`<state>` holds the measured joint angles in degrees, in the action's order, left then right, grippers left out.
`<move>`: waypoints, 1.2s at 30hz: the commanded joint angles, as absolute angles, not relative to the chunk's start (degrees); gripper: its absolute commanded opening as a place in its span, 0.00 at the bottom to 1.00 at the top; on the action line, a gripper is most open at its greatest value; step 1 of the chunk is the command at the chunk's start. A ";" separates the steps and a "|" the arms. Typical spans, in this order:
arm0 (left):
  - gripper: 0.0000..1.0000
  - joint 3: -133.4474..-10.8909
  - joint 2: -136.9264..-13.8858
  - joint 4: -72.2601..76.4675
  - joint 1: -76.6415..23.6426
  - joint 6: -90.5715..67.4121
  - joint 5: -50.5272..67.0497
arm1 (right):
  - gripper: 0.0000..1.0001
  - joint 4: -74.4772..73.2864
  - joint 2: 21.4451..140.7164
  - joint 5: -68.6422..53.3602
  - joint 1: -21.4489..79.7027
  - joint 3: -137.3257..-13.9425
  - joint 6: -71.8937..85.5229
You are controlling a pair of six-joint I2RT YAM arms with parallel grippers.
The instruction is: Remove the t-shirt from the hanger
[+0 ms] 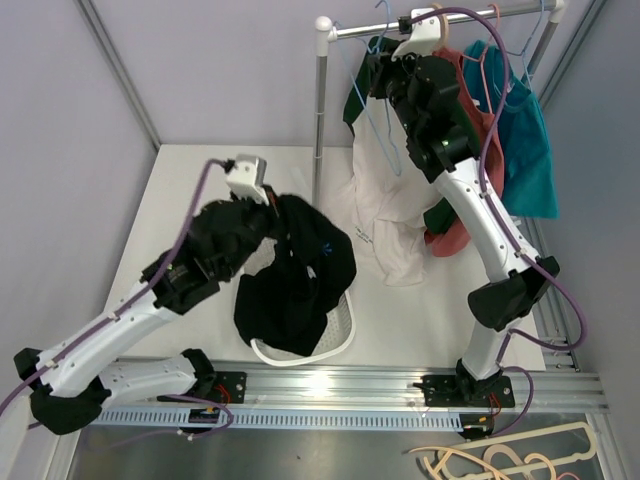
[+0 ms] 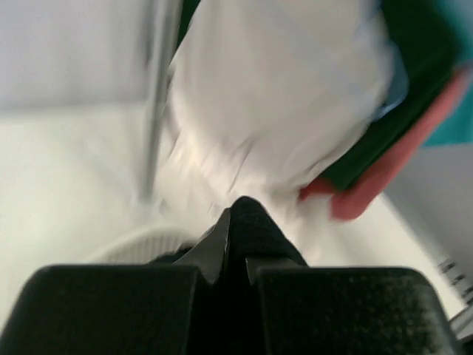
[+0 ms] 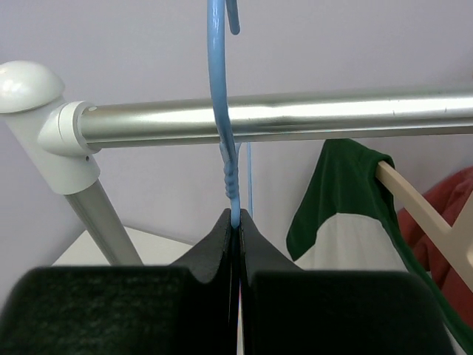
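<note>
Right gripper (image 3: 236, 220) pinching blue hanger (image 3: 219, 89) neck, left gripper (image 2: 235, 225) holding black t-shirt (image 1: 300, 285)

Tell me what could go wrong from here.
1. The left hand pinches only a fold of the black t-shirt; it may slip out and land partly outside the basket.
2. The right hand grips the thin blue hanger right below the rail; pulling could snag its hook or disturb the white shirt alongside.
</note>
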<state>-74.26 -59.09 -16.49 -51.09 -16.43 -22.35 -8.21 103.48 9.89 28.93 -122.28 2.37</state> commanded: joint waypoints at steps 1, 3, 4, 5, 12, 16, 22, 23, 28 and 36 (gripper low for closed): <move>0.01 -64.88 -53.45 -19.66 -51.24 -27.05 -33.02 | 0.00 -6.15 104.68 8.18 29.44 -125.59 1.14; 0.01 -58.93 -51.42 -23.71 -51.15 -31.27 -35.67 | 0.00 -6.15 105.46 7.47 29.53 -126.03 1.32; 0.01 -57.67 -51.07 -25.73 -51.15 -35.12 -36.38 | 0.00 -6.24 105.73 7.30 29.71 -126.91 1.41; 0.01 -55.92 -50.80 -30.36 -51.15 -37.42 -37.26 | 0.00 -6.41 106.08 7.21 29.97 -127.44 1.49; 0.01 -47.91 -55.62 -37.54 -47.99 -49.38 -26.82 | 0.00 -9.58 109.16 6.94 30.94 -129.73 1.32; 0.01 -42.81 -60.02 -31.92 -47.29 -50.98 -20.23 | 0.00 -8.70 108.46 7.21 31.73 -127.18 1.32; 0.01 -39.73 -69.67 -21.48 -47.20 -50.27 -11.71 | 0.00 -8.96 107.49 7.82 32.26 -126.30 1.41; 0.01 -39.20 -71.18 -20.31 -47.20 -50.53 -10.65 | 0.00 -8.96 107.23 7.91 32.26 -126.12 1.41; 0.01 -40.60 -77.86 -16.70 -47.20 -50.36 -6.76 | 0.01 -8.44 106.17 8.35 32.34 -124.81 1.23; 0.57 -46.92 -71.40 -25.66 -47.20 -45.62 -18.71 | 0.21 -8.79 104.86 9.58 32.34 -125.24 0.79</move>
